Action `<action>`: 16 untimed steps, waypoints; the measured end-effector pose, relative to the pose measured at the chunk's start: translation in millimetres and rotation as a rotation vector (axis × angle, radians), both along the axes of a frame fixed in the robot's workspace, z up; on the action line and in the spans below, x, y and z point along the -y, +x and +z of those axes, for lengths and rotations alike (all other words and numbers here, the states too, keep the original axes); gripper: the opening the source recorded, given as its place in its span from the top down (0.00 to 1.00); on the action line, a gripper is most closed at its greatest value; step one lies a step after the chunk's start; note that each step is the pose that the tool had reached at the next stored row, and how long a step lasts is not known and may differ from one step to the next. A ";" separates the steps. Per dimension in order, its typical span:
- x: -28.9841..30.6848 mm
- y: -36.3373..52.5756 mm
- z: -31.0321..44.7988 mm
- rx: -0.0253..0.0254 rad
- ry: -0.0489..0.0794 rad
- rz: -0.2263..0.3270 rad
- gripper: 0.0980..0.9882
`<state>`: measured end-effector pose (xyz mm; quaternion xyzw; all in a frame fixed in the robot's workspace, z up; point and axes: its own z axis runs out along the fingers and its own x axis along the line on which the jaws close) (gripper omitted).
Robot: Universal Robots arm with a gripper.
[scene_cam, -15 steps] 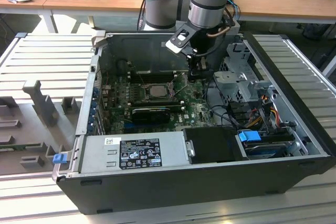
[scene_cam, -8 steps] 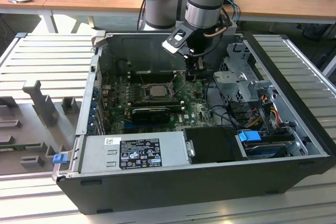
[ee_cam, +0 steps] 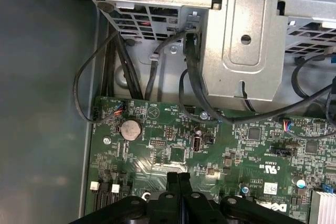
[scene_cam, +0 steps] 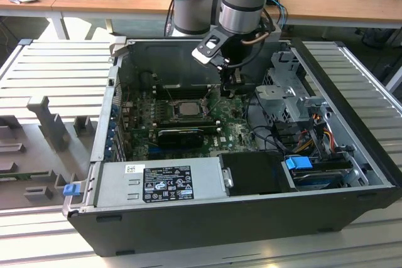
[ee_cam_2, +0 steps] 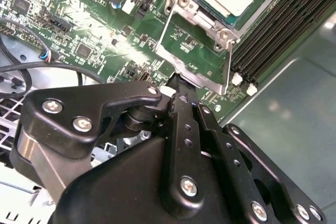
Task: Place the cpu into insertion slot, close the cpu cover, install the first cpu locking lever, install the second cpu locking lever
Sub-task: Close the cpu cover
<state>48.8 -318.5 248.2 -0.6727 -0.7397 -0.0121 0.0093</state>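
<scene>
so the gripper is down inside the open pc case, over the green board on the side toward the exterior view's right, between the cpu and the drive cage. in both wrist views its matte black fingers are pressed together with just a thin seam between them. their tip sits right at the bent end of a thin steel locking lever, and i can't tell if they're actually pinching it. the cpu is a flat square with a pale brushed-metal top, seated in the insertion slot mid-board, toward the case's far wall. the cpu cover, a thin grey metal frame, lies around its edge, and a second wire lever runs along the side by the long black memory slots. more black memory slots sit just on the near side of the socket. the power supply along the case's near edge has a black-and-white sticker, too small to make out. the first wrist view has a round silver coin battery near the board's corner, and black cables looping from the perforated, folded sheet metal of the cage onto the board. room is tight by those cables, more open by the smooth grey case wall.
</scene>
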 end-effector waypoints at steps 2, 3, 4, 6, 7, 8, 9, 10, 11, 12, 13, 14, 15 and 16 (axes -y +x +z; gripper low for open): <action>0.0 -1.1 0.0 0.0000 0.000 0.000 0.99; 0.0 -1.7 0.0 -0.0001 0.000 0.000 0.99; 0.0 -2.3 0.0 0.0000 0.000 0.000 0.99; 0.0 -3.3 0.0 0.0000 0.000 0.000 0.99; 0.0 -4.2 0.0 0.0000 0.000 0.000 0.99; 0.0 -4.7 0.0 0.0000 0.000 0.000 0.99; 0.0 -5.6 0.0 0.0000 0.000 0.000 0.99; 0.0 -6.7 0.0 0.0000 0.000 0.000 0.99; 0.0 -7.6 0.0 0.0000 0.000 0.000 0.99; 0.0 -8.3 0.0 0.0000 0.000 0.000 0.99; 0.0 -9.5 0.0 -0.0001 0.000 0.000 0.99; 0.0 -11.1 0.0 0.0000 0.000 0.000 0.99; 0.0 -11.7 0.0 0.0000 0.000 0.000 0.99; 0.0 -12.3 0.0 0.0000 0.000 0.000 0.99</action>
